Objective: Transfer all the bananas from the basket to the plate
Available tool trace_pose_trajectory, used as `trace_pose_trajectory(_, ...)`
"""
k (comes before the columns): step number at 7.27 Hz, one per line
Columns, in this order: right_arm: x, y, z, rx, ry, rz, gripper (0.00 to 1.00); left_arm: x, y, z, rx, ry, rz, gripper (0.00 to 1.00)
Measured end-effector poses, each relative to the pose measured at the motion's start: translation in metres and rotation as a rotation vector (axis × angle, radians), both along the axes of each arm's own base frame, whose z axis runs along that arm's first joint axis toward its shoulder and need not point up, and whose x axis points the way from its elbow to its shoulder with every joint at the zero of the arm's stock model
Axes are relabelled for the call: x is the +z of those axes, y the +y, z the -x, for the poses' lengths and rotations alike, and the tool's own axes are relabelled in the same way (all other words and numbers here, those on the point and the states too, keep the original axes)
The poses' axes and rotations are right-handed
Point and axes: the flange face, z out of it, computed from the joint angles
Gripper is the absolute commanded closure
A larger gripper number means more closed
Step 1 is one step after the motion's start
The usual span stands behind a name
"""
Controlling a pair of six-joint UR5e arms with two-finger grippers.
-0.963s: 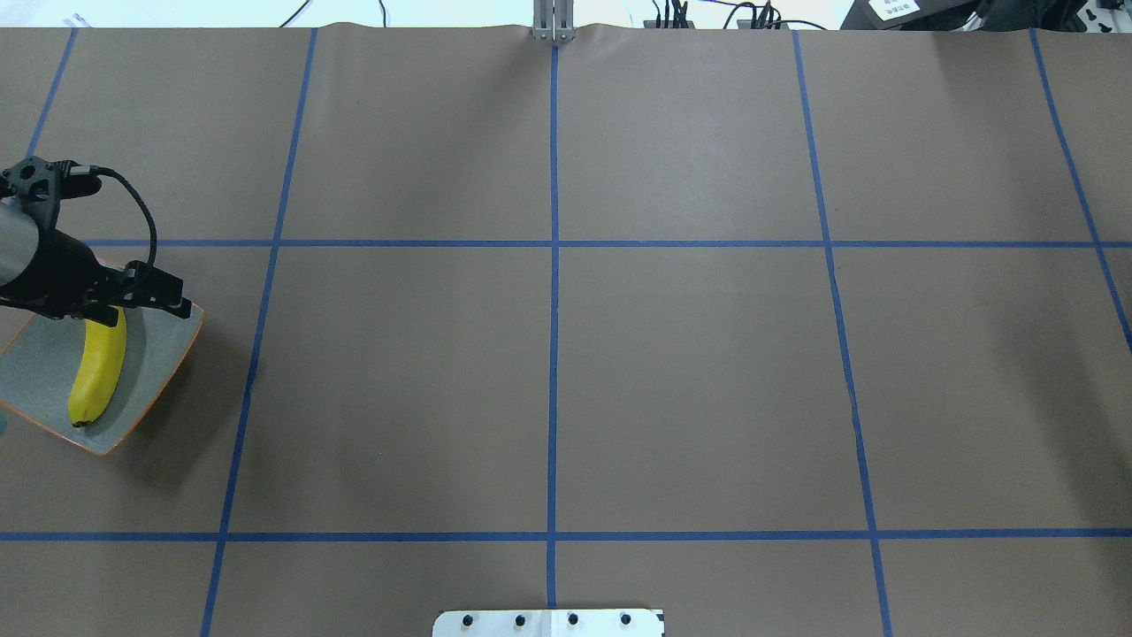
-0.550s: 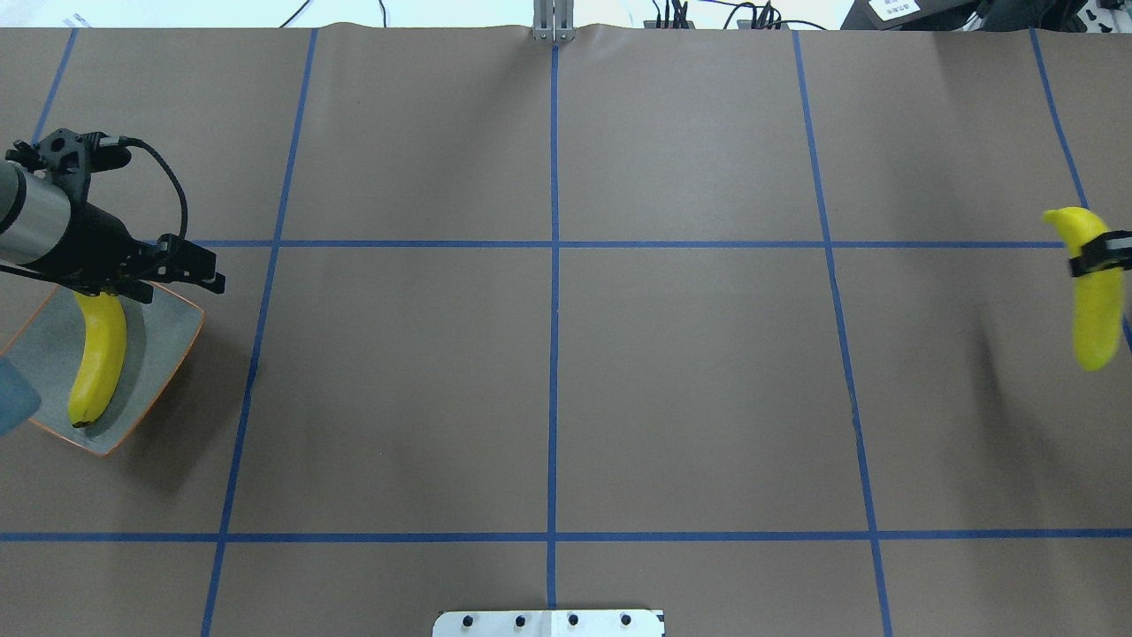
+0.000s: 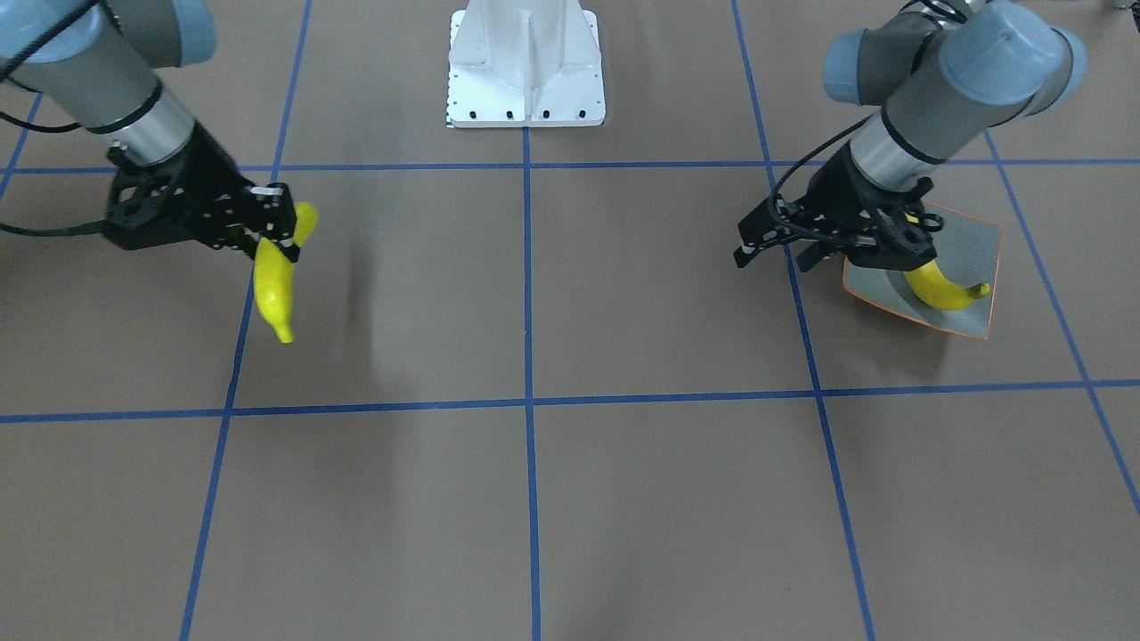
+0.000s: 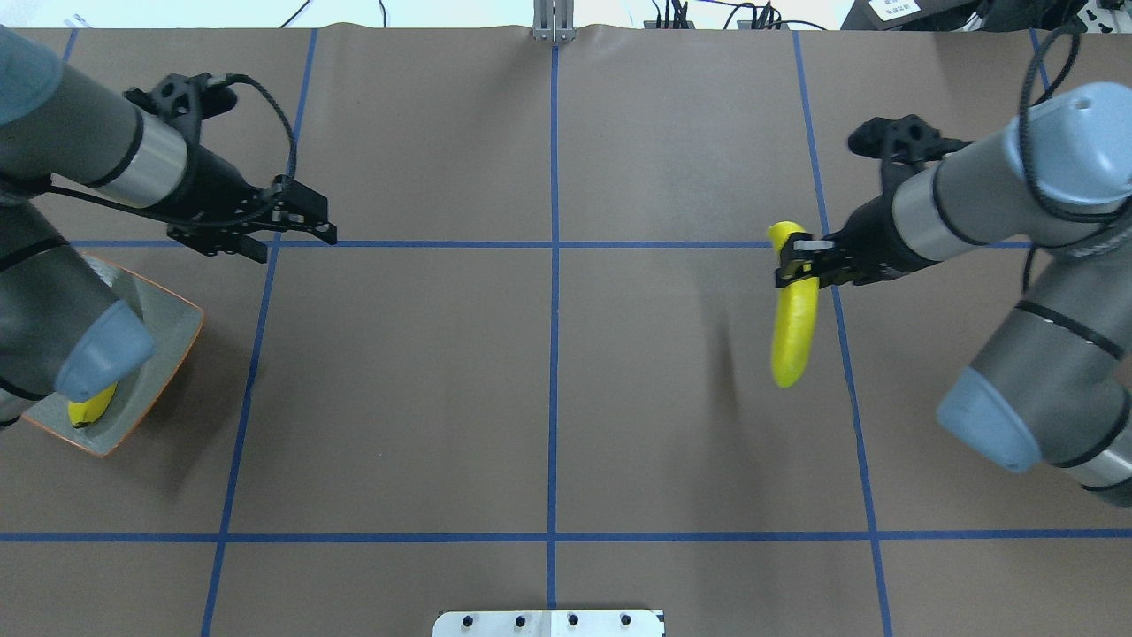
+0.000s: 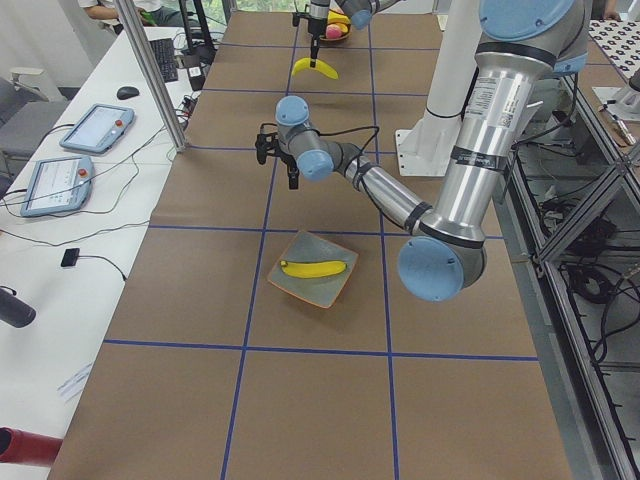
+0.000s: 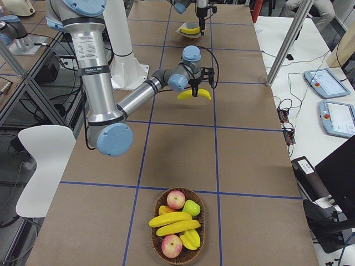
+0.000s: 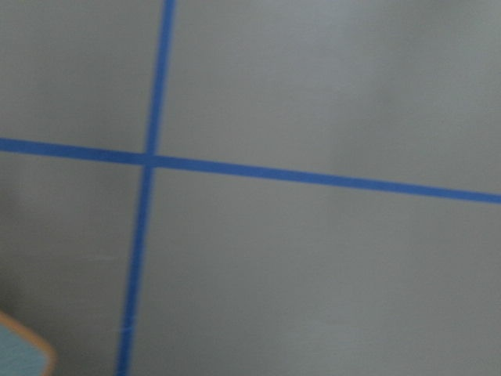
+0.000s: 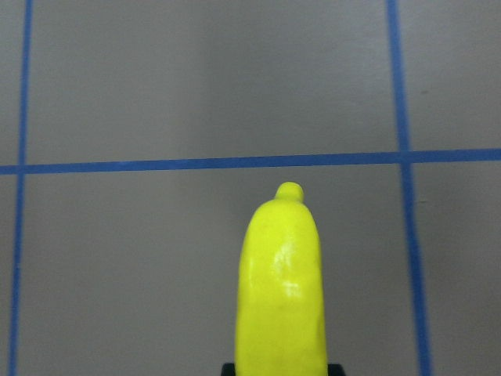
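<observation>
One banana (image 3: pixel 942 290) lying on plate (image 4: pixel 172 329). Second banana (image 4: pixel 793 329) hanging mid-table, pinched near top by right gripper (image 4: pixel 800 258). Left gripper (image 4: pixel 299 241) spread wide, empty. Looks like hand-over: left should clamp free lower half squarely before right lets go.

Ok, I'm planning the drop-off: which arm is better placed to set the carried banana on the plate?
Likely left: the left gripper is open, empty and near the plate. The right gripper holds the banana far across the table, so a handover fits.
</observation>
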Motion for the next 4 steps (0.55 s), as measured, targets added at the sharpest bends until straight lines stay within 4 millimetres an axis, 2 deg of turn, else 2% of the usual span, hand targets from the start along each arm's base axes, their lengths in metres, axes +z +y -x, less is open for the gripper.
trace_pose_trajectory(1, -0.034, 0.004, 0.036, -0.01, -0.046, 0.021, 1.0, -0.024, 0.006, -0.022, 0.031, 0.04, -0.027, 0.01)
trace_pose_trajectory(2, -0.06, 0.005, 0.063, -0.015, -0.084, 0.042, 1.0, -0.043, 0.019, -0.042, 0.066, 0.094, -0.079, 0.01)
trace_pose_trajectory(4, -0.088, 0.003, 0.087, -0.002, -0.161, 0.066, 1.0, -0.06, 0.042, -0.067, 0.116, 0.21, -0.194, 0.0)
